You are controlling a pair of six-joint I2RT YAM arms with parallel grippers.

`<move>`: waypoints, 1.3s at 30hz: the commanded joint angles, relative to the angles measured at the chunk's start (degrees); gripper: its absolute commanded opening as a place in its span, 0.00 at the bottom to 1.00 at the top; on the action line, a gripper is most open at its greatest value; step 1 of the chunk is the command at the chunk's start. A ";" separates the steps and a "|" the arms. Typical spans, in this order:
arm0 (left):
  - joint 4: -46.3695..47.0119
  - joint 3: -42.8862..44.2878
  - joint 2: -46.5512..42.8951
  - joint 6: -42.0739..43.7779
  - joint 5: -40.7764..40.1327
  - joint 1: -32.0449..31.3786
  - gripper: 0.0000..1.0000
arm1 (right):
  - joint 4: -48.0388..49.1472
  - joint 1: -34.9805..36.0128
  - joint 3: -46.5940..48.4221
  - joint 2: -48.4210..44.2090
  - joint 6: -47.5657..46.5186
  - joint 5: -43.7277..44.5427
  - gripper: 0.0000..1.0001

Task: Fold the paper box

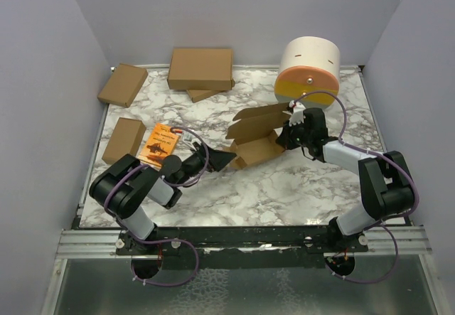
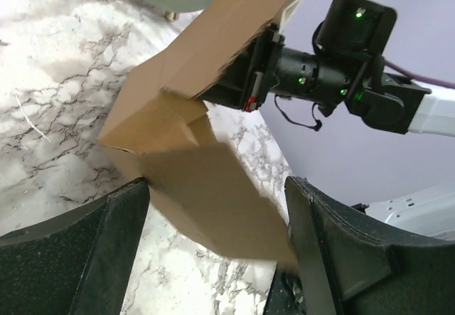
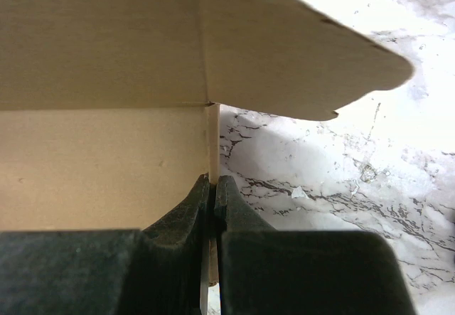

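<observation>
The paper box [image 1: 257,134], plain brown cardboard and partly folded with its flaps spread, stands tilted at the table's middle. My right gripper [image 1: 290,126] holds its far right side. In the right wrist view that gripper [image 3: 213,187] is shut on a thin upright edge of the paper box [image 3: 106,80]. My left gripper [image 1: 224,160] sits at the box's near left end. In the left wrist view it [image 2: 217,258] stands open, with a flap of the paper box [image 2: 206,194] reaching between its fingers [image 2: 106,244] and its corner close to the right one.
Several closed brown cartons lie at the back left, among them a large one [image 1: 200,68] and smaller ones [image 1: 123,84] [image 1: 124,140]. An orange booklet [image 1: 161,144] lies beside the left arm. A white and orange drum [image 1: 309,72] stands at the back right. Grey walls enclose the table.
</observation>
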 commanded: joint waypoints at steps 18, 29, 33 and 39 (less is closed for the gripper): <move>-12.06 -7.58 -23.99 5.91 0.61 8.09 0.80 | 0.30 0.22 0.57 0.36 0.62 0.60 0.01; -80.42 0.09 -55.42 14.10 -19.99 8.98 0.27 | 0.25 0.22 0.63 0.43 0.55 0.72 0.01; -82.00 -1.58 -54.75 11.76 -19.81 8.95 0.05 | 0.31 0.22 0.51 0.44 0.55 0.65 0.01; -55.52 -6.47 -41.03 9.88 -6.24 8.81 0.05 | 0.45 0.22 0.41 0.58 0.46 0.53 0.01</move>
